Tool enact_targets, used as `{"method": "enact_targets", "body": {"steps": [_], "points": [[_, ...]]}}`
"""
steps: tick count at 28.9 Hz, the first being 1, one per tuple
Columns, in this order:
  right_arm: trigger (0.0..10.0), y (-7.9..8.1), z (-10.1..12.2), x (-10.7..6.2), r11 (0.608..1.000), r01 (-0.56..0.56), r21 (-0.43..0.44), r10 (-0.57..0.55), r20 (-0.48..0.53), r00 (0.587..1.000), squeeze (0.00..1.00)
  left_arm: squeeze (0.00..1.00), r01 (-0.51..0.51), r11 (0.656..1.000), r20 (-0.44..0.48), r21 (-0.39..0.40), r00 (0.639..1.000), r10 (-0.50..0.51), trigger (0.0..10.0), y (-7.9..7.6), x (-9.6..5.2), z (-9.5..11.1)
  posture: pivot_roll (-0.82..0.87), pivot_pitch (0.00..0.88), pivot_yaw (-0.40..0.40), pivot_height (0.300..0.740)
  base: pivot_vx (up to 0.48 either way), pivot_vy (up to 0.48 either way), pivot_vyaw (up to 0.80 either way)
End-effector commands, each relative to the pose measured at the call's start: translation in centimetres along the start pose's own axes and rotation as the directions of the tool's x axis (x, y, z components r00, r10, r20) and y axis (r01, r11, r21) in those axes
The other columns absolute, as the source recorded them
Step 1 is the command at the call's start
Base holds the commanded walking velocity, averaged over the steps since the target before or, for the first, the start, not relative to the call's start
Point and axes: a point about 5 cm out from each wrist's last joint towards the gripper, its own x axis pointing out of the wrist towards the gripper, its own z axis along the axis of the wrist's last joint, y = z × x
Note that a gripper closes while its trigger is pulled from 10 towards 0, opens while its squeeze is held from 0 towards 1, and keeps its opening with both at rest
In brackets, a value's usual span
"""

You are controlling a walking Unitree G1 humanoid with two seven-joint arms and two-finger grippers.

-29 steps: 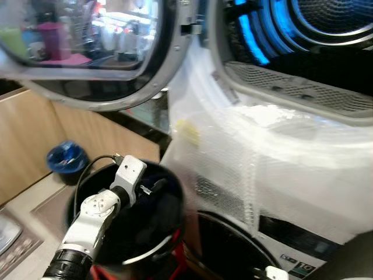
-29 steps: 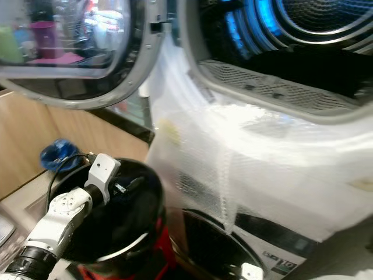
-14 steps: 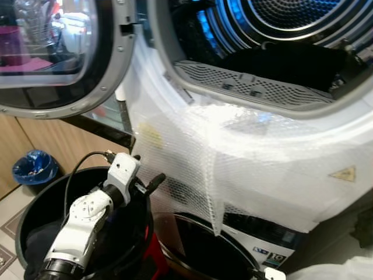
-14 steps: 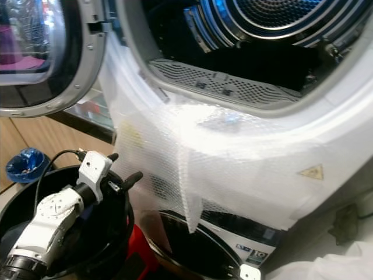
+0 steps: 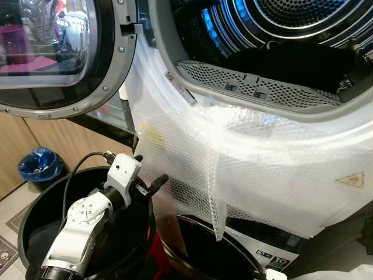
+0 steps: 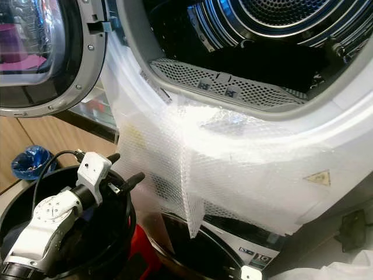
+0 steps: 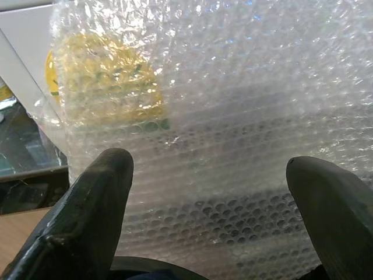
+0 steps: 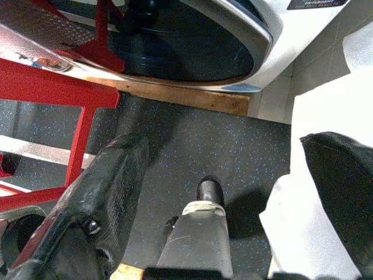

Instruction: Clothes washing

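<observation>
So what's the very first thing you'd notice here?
Probably the big open drum, glowing blue inside, with its round door swung out to the left. Bubble wrap drapes down the front below the opening. Lower left, the left gripper hangs open above a black tub.

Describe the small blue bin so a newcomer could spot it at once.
Start at the open dryer door on the left. Look below it to the wooden panel; the blue bin stands at its foot, beyond the big black tub. It is far smaller and blue-lined.
</observation>
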Motion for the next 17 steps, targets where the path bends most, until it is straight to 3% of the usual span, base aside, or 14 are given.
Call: {"method": "enact_targets", "body": {"steps": [1,17], "points": [[10.0,0.0,-0.2,0.0,1.0,0.004,0.005,-0.004,-0.008,1.0,0.0,0.0,0.007,1.0,-0.002,-0.014,1.0,-0.007,10.0,-0.2,-0.3,0.1,0.02,0.056,-0.024,0.74,0.0,0.0,0.0],[10.0,-0.2,-0.6,-0.1,1.0,0.002,-0.007,-0.002,-0.019,1.0,0.0,0.0,0.074,0.996,-0.071,0.043,0.995,-0.071,10.0,0.4,-1.4,0.0,0.01,0.02,-0.018,0.74,0.0,0.0,0.0]]}}
